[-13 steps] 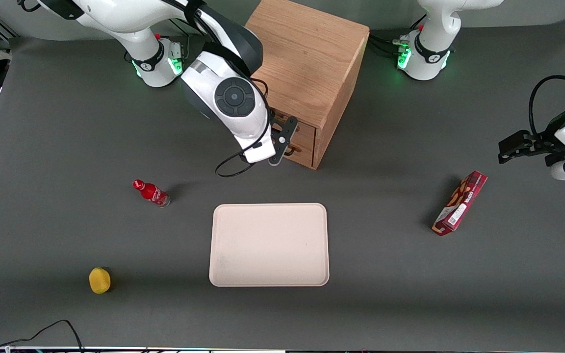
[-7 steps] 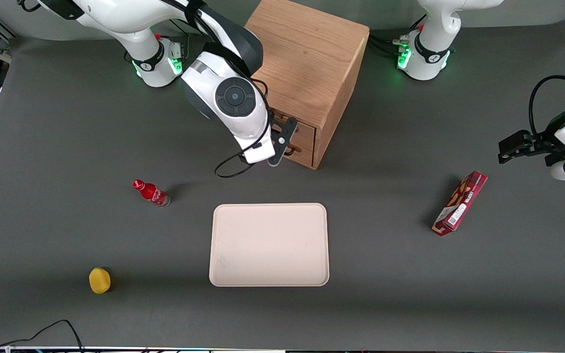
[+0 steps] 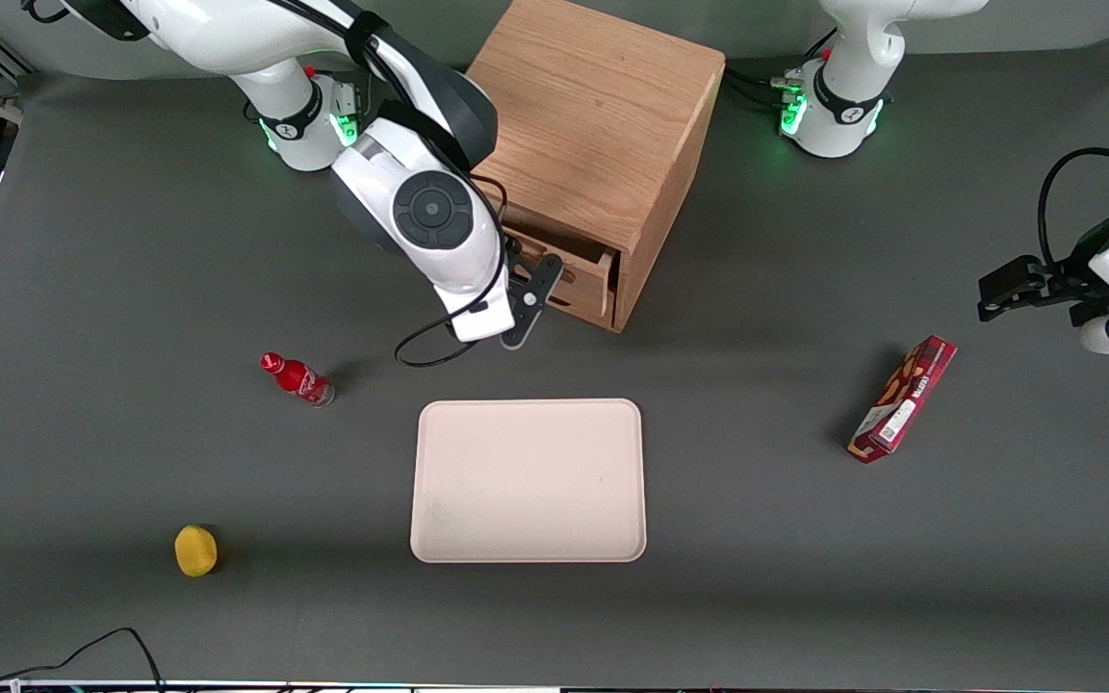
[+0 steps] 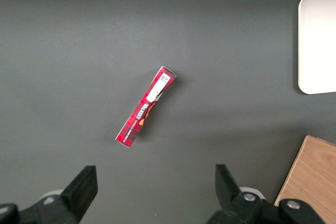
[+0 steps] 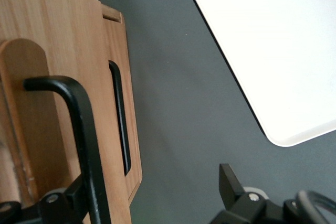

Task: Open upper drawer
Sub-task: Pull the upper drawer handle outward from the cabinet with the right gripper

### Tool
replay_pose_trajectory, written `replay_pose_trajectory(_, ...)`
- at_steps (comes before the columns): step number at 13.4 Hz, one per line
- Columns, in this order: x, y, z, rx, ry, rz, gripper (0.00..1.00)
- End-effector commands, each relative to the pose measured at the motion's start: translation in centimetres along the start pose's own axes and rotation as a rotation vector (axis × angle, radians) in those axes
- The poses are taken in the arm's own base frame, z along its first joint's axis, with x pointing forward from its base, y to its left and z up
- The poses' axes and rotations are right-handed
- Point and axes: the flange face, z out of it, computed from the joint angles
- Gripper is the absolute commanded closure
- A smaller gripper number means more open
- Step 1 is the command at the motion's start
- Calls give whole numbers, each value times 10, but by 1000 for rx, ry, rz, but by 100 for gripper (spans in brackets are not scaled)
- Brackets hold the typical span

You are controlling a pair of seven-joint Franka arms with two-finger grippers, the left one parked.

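Note:
The cube-shaped oak cabinet (image 3: 593, 125) stands at the back middle of the table. Its upper drawer (image 3: 585, 279) is pulled out a little, and a dark gap shows under the cabinet top. My right gripper (image 3: 537, 281) is right in front of the drawer face, open. In the right wrist view the gripper (image 5: 155, 184) has its jaws wide apart. The upper drawer's thin black wire handle (image 5: 84, 135) runs just inside one finger (image 5: 77, 195), touching or nearly touching it. The lower drawer's black handle (image 5: 118, 119) shows beside it, on the lower panel.
A cream tray (image 3: 528, 479) lies nearer the front camera than the cabinet. A red bottle (image 3: 296, 378) and a yellow round thing (image 3: 195, 550) lie toward the working arm's end. A red box (image 3: 903, 398) lies toward the parked arm's end.
The gripper has drawn back from the cabinet toward the working arm's end, and the upper drawer has slid out with it, opening a dark gap.

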Motion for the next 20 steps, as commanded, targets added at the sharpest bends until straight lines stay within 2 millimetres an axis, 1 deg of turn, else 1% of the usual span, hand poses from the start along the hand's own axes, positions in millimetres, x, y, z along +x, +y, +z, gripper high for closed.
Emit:
replay_pose_trajectory(1, 3, 18, 0, -10, 10, 21, 0)
replay_pose_trajectory(3, 3, 27, 2, -3, 13, 17, 0)
replay_pose_trajectory(4, 4, 28, 1, -3, 14, 8, 0)
replay_pose_trajectory(7, 12, 46, 3, 21, 38, -22, 0)
replay_pose_trajectory(8, 13, 49, 3, 25, 40, -35, 0)
replay_pose_trajectory(11, 7, 63, 2, 26, 44, -60, 0)
replay_pose_trajectory(12, 6, 67, 5, 30, 42, -70, 0)
replay_pose_trajectory(14, 3, 75, 1, 27, 47, -82, 0)
replay_pose_trajectory(18, 0, 84, -3, 23, 54, -91, 0)
replay_pose_trajectory(20, -6, 97, -6, 19, 58, -82, 0)
